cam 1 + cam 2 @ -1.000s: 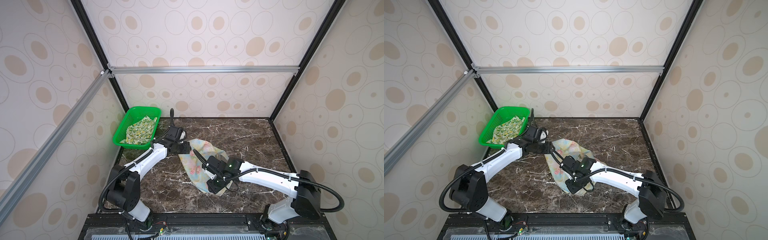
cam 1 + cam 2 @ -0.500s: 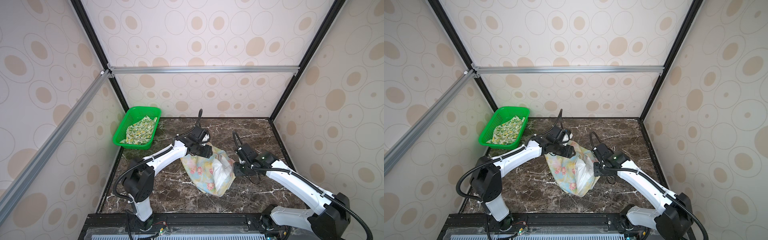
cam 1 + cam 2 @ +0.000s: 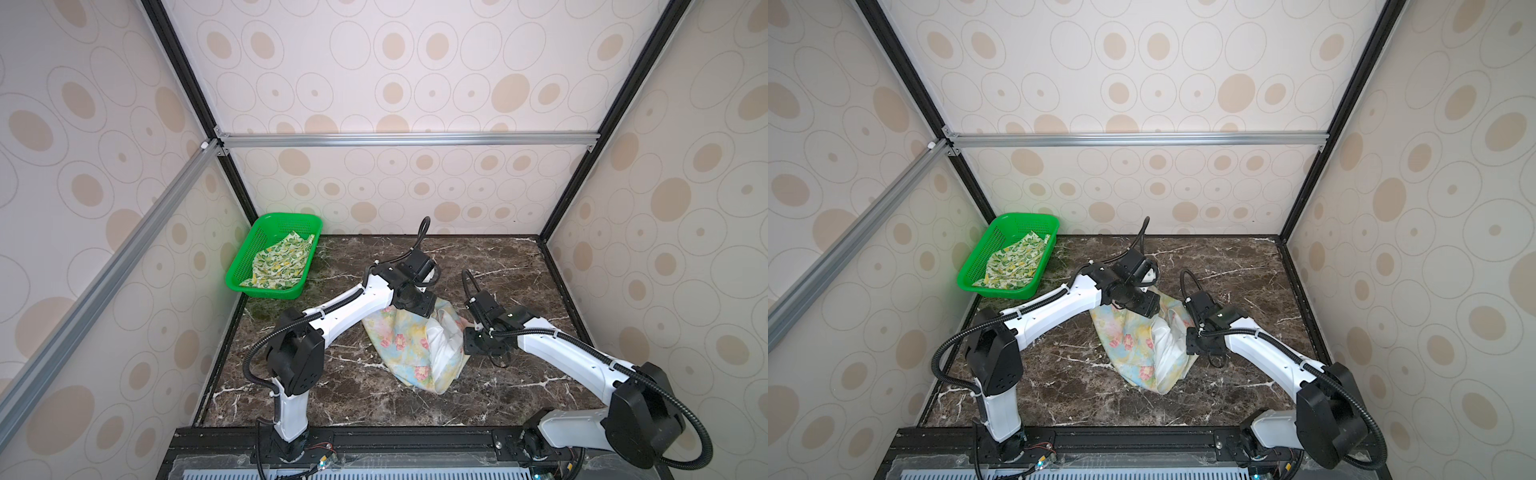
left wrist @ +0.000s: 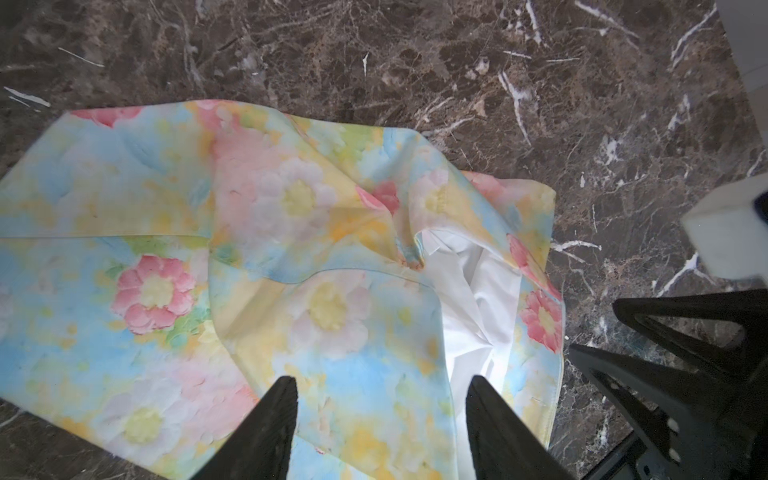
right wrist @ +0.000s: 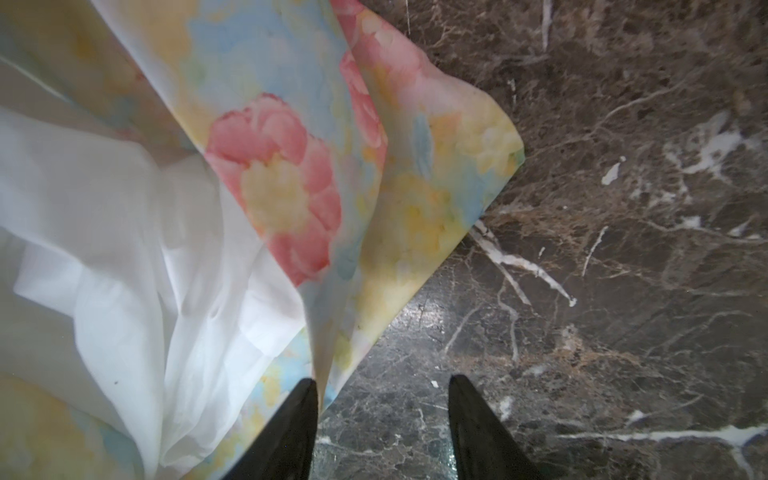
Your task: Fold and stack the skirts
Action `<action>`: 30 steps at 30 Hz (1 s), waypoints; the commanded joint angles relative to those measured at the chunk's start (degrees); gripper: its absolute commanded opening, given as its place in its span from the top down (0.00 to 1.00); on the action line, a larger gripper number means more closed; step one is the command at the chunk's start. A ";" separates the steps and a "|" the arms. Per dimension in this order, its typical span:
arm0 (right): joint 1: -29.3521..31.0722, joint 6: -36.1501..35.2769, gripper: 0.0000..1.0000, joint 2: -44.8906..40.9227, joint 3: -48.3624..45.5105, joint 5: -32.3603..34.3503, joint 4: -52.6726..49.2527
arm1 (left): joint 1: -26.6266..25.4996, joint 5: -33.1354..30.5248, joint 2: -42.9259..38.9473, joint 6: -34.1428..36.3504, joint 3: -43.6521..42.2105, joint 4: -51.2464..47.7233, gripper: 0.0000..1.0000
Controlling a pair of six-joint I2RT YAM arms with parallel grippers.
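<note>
Over the far edge of the floral skirt [image 3: 409, 349]: your left hand [image 4: 382, 380], released, empty. Your right hand [image 5: 382, 378], also released, just beside its right edge. Since a second ago it's been flipped rightward, white lining [image 3: 442, 345] exposed; fold looks unfinished. Still to do: lemon skirt [image 3: 282, 262], well left of it, in the basket [image 3: 286, 216].

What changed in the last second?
Right arm swung back from across the floral skirt to its right side; left arm shifted right along the far edge. Skirt slid right, white lining now exposed. Jaws open, empty. Lemon skirt in basket unchanged.
</note>
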 commanded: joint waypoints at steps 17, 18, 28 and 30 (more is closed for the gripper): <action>-1.14 2.59 0.51 1.86 -1.81 -1.51 3.27 | -4.03 -1.76 2.75 1.67 0.60 -4.25 0.41; -1.19 2.62 0.52 1.97 -1.84 -1.51 3.44 | -4.13 -2.48 2.84 1.68 0.32 -4.42 0.42; -1.18 3.14 0.54 4.22 -1.96 -3.13 6.36 | -4.28 -7.25 3.14 2.43 -1.00 -5.32 0.70; -1.22 3.34 0.54 5.03 -1.82 -3.56 6.89 | -4.24 -7.34 3.18 2.40 -1.16 -5.40 0.76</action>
